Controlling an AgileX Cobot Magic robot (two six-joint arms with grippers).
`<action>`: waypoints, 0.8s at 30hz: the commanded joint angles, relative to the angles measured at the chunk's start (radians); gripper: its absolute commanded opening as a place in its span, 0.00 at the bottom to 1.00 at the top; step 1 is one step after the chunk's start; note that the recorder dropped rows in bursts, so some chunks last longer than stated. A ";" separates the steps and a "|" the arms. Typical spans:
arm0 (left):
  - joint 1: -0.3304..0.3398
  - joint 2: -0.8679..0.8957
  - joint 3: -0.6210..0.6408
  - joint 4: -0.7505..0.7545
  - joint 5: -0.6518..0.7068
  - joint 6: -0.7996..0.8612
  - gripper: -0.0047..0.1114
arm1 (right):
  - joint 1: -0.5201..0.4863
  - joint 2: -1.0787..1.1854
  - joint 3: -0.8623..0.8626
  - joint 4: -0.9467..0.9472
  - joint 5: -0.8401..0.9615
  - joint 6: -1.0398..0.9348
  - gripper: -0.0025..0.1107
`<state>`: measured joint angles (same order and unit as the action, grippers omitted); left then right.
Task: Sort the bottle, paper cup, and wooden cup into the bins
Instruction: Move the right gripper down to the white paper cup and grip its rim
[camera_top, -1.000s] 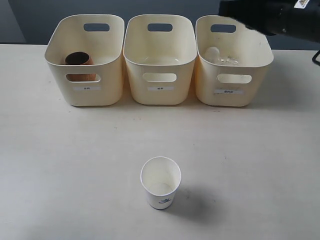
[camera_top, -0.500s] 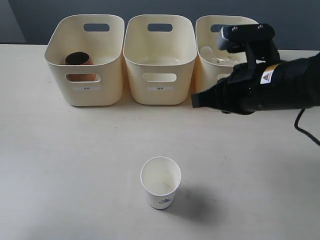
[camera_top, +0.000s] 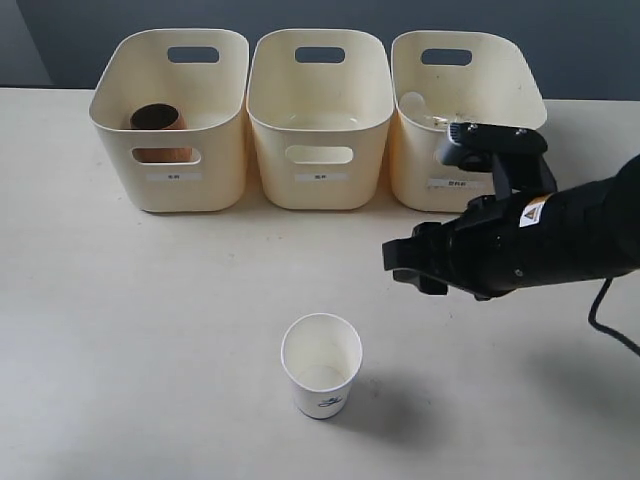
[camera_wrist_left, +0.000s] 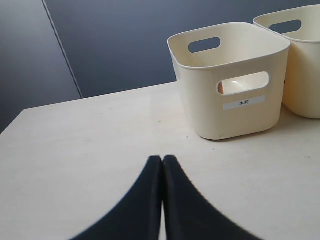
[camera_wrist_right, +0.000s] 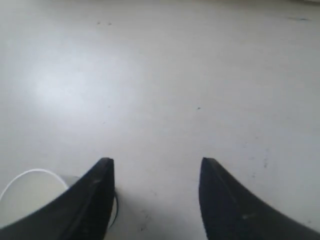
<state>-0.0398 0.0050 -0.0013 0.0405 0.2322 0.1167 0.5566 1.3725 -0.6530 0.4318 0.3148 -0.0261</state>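
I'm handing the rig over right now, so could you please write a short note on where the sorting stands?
Left gripper: shut, empty.
Right gripper: open, empty, near the paper cup.
Done: wooden cup in the exterior view's left bin; bottle in the right bin.
Left: paper cup stands upright on the table; middle bin looks empty.

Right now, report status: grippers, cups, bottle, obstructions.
Right gripper open, empty, above table near paper cup. Left gripper shut, idle. Wooden cup in left bin; bottle in right bin. Nothing blocking.
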 joint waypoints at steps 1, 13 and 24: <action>-0.003 -0.005 0.001 -0.001 -0.001 -0.002 0.04 | 0.076 -0.001 0.003 0.023 -0.022 -0.008 0.37; -0.003 -0.005 0.001 -0.001 -0.001 -0.002 0.04 | 0.144 0.115 0.003 0.023 -0.090 -0.006 0.55; -0.003 -0.005 0.001 -0.001 -0.001 -0.002 0.04 | 0.144 0.167 0.003 0.035 -0.110 -0.004 0.53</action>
<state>-0.0398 0.0050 -0.0013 0.0405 0.2322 0.1167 0.6988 1.5393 -0.6530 0.4577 0.2032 -0.0281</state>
